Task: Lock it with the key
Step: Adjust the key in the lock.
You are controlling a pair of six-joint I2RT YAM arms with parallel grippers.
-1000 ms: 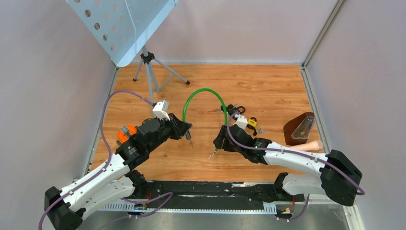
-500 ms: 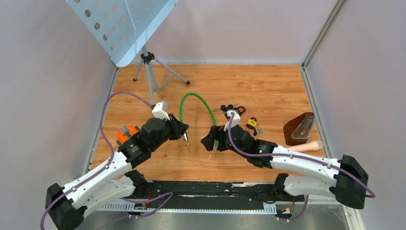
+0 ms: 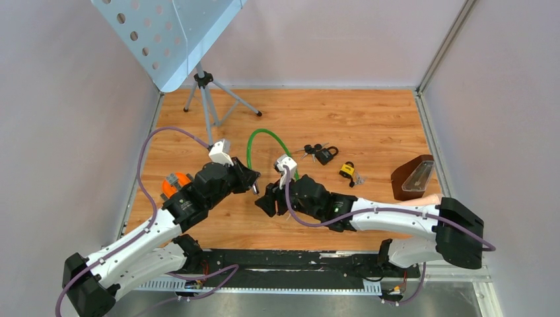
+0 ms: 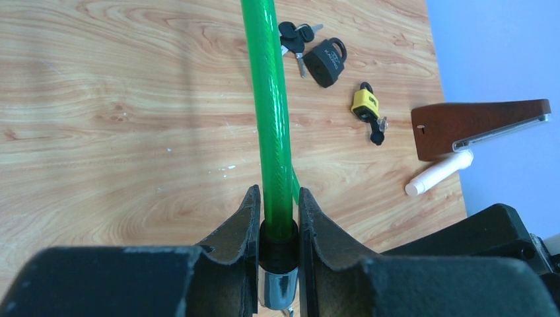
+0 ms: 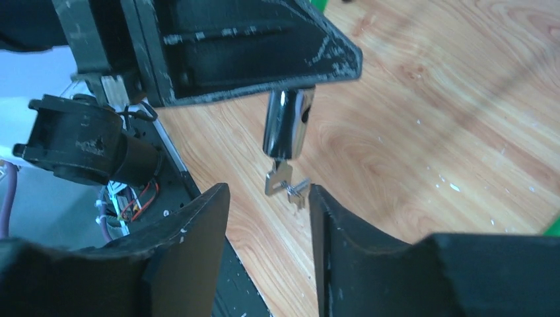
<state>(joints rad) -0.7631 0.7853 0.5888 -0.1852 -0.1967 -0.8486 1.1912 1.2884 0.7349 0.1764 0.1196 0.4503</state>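
Observation:
My left gripper (image 4: 277,198) is shut on the black collar of the green cable lock (image 4: 269,119), with the chrome lock barrel (image 4: 277,287) poking out below its fingers. In the right wrist view that barrel (image 5: 287,125) hangs under the left gripper's fingers (image 5: 231,53), and a small silver key (image 5: 279,179) sticks out of its lower end with a second key dangling beside it. My right gripper (image 5: 267,195) is open, its fingertips on either side of the key and just short of it. From above, the right gripper (image 3: 264,198) sits just in front and to the right of the left gripper (image 3: 249,179).
A black padlock with keys (image 3: 323,155) and a yellow padlock (image 3: 347,170) lie behind the right arm. A brown holder (image 3: 411,177) and a white tube (image 4: 439,173) are at the right edge. A music stand's tripod (image 3: 205,99) stands at the back left, and an orange object (image 3: 170,185) lies by the left arm.
My right gripper has swung left across the table to the lock end held by the left gripper. The green cable's loop has narrowed. The left arm has barely moved.

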